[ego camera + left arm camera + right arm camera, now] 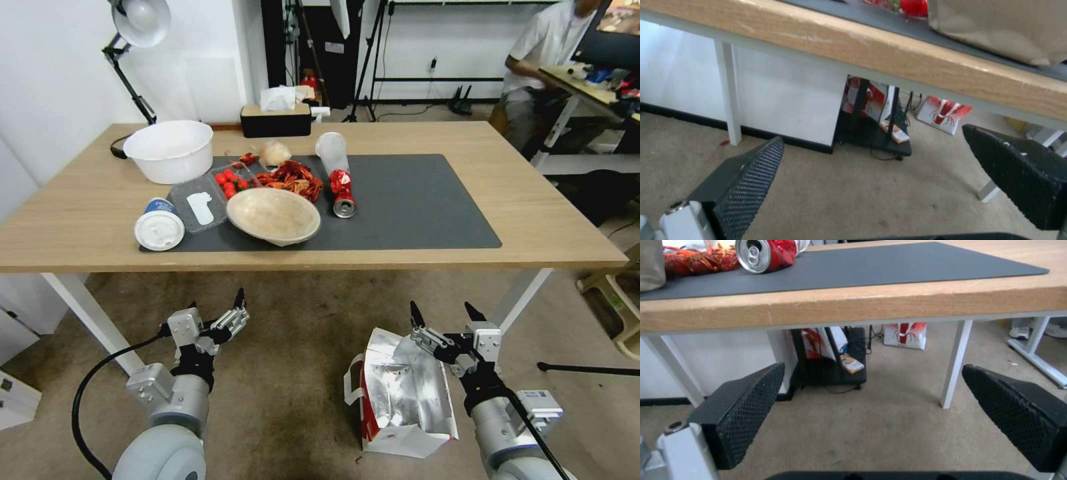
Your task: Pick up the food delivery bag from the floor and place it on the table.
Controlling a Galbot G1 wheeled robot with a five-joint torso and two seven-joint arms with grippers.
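The right gripper point(447, 313), wide open and empty, hovers well above the food delivery bag point(400, 393) standing on the floor point(287, 373). The left gripper point(220, 313) waits open nearby. Grasping, lifting and placing on the worktop point(547, 220) all remain.

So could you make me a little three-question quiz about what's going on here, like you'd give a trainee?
1. True or false: the food delivery bag already stands on the table.
2. Which pincer is nearest the bag? A) left pincer B) right pincer
3. Fill in: the red can lies on its side on the dark grey ____.

Key
1. False: it sits on the floor, foil lining open upward.
2. B: it hovers open well above the bag's rim; the left pincer, also open, hangs apart over bare floor.
3. mat
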